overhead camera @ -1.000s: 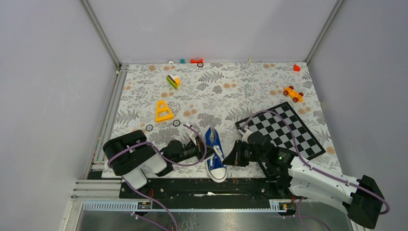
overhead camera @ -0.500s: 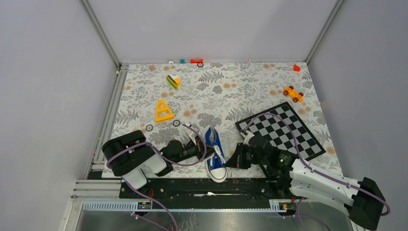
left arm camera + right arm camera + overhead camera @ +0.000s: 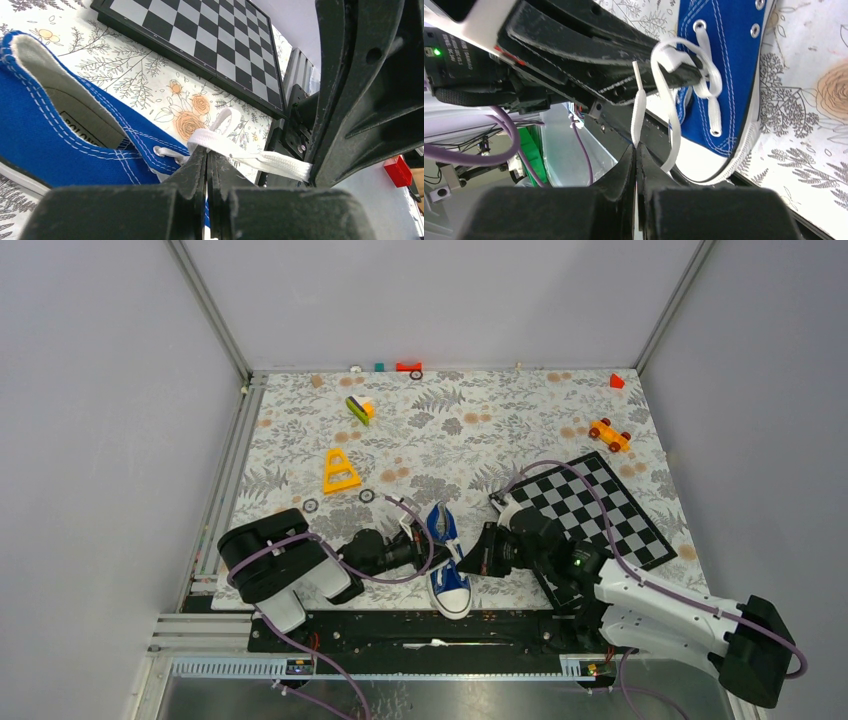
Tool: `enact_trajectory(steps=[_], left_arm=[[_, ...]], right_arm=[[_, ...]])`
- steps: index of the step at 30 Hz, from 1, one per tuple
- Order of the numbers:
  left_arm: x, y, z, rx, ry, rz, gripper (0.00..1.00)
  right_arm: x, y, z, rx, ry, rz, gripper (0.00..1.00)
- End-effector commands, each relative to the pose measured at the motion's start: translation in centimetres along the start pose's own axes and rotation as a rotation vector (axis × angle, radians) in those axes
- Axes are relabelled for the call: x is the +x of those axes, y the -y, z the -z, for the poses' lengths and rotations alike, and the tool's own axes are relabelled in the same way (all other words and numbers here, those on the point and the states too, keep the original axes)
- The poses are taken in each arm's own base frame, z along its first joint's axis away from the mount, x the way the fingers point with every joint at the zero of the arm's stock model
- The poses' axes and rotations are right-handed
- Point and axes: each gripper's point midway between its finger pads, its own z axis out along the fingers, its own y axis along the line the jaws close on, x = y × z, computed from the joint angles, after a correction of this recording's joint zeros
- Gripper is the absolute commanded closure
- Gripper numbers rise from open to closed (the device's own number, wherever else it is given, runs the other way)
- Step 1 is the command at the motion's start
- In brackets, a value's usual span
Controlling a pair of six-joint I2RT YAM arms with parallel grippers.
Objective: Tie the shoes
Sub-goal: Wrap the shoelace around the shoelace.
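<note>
I have my left claw (image 3: 207, 159) clamped on a white lace (image 3: 250, 161) of the blue sneaker (image 3: 450, 590); my right claw (image 3: 636, 150) pinches a second lace strand (image 3: 639, 115).

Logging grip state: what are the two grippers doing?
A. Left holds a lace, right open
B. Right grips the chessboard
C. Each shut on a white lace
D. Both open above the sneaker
C: its wrist view shows the left gripper closed on a white lace by the sneaker; the right gripper pinches a lace end in its own view.
</note>
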Motion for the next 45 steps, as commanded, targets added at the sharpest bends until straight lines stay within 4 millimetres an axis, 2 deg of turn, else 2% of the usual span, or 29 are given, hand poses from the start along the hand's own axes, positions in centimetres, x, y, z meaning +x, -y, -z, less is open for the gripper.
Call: enact_trajectory(steps=[1,9,16,24,31,38,45], left_arm=[[-1.5,2.2,-0.9,0.092,0.047,-0.020,1.00],[-1.4,2.3,-0.7,0.094,0.045,-0.027,1.00],[-1.6,2.4,-0.6,0.092,0.055,-0.031,1.00],[-1.9,2.1,-0.4,0.072,0.073,-0.038,1.00],[-2.3,1.8,-0.1,0.052,0.092,-0.045,1.00],[-3.2,2.0,0.3,0.045,0.127,-0.051,1.00],[-2.9,1.6,0.2,0.033,0.120,-0.052,1.00]], right_arm=[[-2.4,-2.9,-0.4,-0.061,0.079,0.046,1.00],[-2.7,-3.2,-0.8,-0.058,0.074,0.054,1.00],[-2.5,-4.9,-0.6,-0.157,0.068,0.053,1.00],[-2.1,-8.0,0.7,-0.282,0.032,0.088,1.00],[-1.2,-9.1,1.6,-0.317,-0.009,0.121,1.00],[-1.2,-10.5,2.4,-0.356,-0.015,0.149,1.00],[-0.9,-11.9,3.2,-0.388,-0.029,0.175,1.00]])
